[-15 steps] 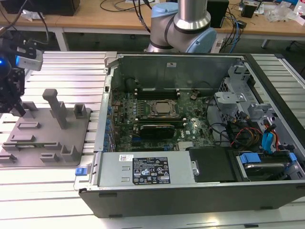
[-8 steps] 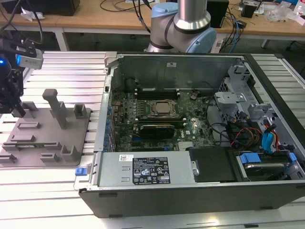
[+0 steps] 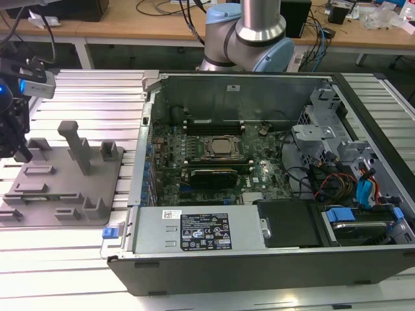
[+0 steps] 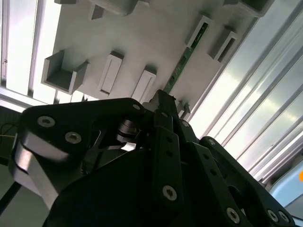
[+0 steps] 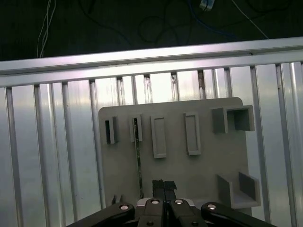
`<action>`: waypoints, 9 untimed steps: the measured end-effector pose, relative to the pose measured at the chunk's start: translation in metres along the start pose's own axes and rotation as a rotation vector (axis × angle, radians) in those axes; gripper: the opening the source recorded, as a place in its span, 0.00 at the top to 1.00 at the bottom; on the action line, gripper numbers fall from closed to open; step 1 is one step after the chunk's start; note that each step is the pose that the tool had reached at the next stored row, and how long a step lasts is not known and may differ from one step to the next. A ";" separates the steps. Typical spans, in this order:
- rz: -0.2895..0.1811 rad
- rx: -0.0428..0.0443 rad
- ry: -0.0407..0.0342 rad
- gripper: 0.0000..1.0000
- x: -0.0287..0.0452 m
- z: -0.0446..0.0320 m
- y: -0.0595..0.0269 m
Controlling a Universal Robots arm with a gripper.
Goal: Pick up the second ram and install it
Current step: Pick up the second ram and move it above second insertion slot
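Observation:
The second ram (image 5: 138, 161) is a thin dark-green stick standing on edge in slots of the grey fixture plate (image 5: 199, 175); it also shows in the second wrist view (image 4: 183, 61). My gripper (image 5: 164, 185) hovers above the plate with its dark fingers pressed together, just beside the near end of the stick and not on it. From the second wrist view the gripper's tips (image 4: 163, 100) sit close to that end. In the exterior view the gripper (image 3: 23, 152) hangs over the plate's far-left edge, well away from the open computer case (image 3: 146, 194).
Inside the case lie the silver-framed processor socket (image 3: 220, 147), memory slots (image 3: 214, 123) behind it and a black ribbed card (image 3: 213, 176) in front. The fixture plate (image 3: 65, 175) carries upright grey holders (image 3: 76, 146). A ribbed aluminium table (image 5: 47, 156) surrounds everything.

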State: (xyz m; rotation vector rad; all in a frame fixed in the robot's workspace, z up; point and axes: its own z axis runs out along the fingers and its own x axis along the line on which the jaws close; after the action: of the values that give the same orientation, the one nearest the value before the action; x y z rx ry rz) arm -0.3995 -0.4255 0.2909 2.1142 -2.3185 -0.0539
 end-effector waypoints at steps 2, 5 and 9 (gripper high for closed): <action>0.000 0.0002 -0.0001 0.92 0.0003 0.0011 0.0022; 0.000 0.0001 0.0000 0.92 0.0005 0.0019 0.0046; 0.000 0.0001 0.0000 0.92 0.0007 0.0025 0.0071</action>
State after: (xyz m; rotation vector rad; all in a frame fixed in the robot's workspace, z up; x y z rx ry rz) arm -0.4067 -0.4255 0.2886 2.1142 -2.3186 -0.0538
